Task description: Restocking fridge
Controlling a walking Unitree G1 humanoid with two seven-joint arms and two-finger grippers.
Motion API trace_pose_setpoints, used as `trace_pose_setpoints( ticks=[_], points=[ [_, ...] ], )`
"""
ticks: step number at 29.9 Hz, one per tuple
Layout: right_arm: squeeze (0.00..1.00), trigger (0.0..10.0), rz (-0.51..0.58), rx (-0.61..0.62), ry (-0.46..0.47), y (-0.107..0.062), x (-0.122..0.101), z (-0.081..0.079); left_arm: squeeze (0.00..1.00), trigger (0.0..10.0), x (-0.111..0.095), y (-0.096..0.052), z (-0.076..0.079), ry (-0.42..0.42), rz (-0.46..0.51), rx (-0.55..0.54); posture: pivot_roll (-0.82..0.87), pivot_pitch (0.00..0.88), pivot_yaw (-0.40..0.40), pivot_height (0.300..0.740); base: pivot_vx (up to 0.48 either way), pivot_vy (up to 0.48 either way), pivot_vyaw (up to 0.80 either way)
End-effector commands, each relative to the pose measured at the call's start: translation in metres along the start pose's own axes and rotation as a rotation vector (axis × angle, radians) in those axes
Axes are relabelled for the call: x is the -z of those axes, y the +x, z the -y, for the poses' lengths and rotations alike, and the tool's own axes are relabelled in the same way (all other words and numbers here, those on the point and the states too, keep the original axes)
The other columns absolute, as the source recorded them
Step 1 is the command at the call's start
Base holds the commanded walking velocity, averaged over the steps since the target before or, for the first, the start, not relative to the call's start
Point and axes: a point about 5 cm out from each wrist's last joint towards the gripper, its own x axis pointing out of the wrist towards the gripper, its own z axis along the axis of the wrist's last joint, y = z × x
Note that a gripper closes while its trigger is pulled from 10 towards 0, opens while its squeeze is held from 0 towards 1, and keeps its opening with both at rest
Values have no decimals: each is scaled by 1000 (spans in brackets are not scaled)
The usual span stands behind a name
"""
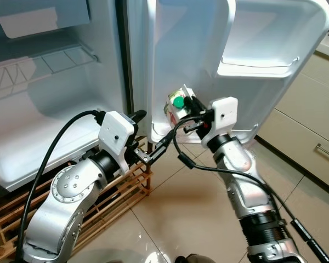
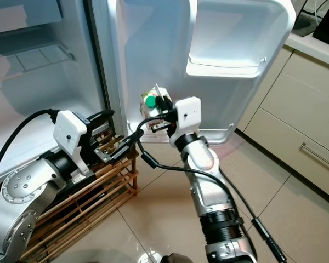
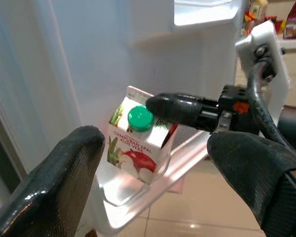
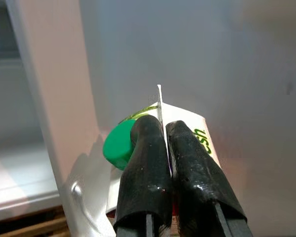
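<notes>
Eye views: the fridge door stands open, and the carton hangs tilted just above the lowest door shelf, at the end nearest the hinge. The right gripper reaches in from the front and pinches the top ridge of the carton beside its green cap. The left gripper hovers below and to the left of the carton, near the wooden rack under the fridge, well apart from the carton. Left wrist view: the 2 fingers of the left gripper are spread wide with nothing between them; the carton hangs beyond them above the shelf corner. Right wrist view: the 2 right fingers are pressed together on the thin top seam of the carton, the cap just beside them.
</notes>
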Motion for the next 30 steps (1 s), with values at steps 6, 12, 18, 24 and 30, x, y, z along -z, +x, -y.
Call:
trace_pose_setpoints(
  ticks=[6, 12, 18, 24, 30],
  points=[
    [0, 10000, 35, 5, -29, 12, 1, -5, 0, 10000, -10, -1, 2, -36, 40, 37, 85, 76, -67, 740, 0, 0, 0],
    [0, 10000, 75, 33, -37, 22, 0, -4, 0, 10000, -9, -4, 6, -46, 29, 59, 75, 89, -72, 740, 0, 0, 0],
    [0, 10000, 52, 48, -21, 23, 9, -8, 0, 10000, -9, -4, 8, -52, 23, 71, 70, 101, -75, 740, 0, 0, 0],
    [0, 10000, 59, 83, -16, 21, 16, -9, 0, 10000, -8, -5, 9, -57, 19, 79, 67, 111, -76, 740, 0, 0, 0],
    [0, 10000, 71, 92, -26, 20, 14, -1, 0, 10000, -8, -5, 11, -60, 18, 81, 59, 115, -80, 740, 0, 0, 0]
  ],
)
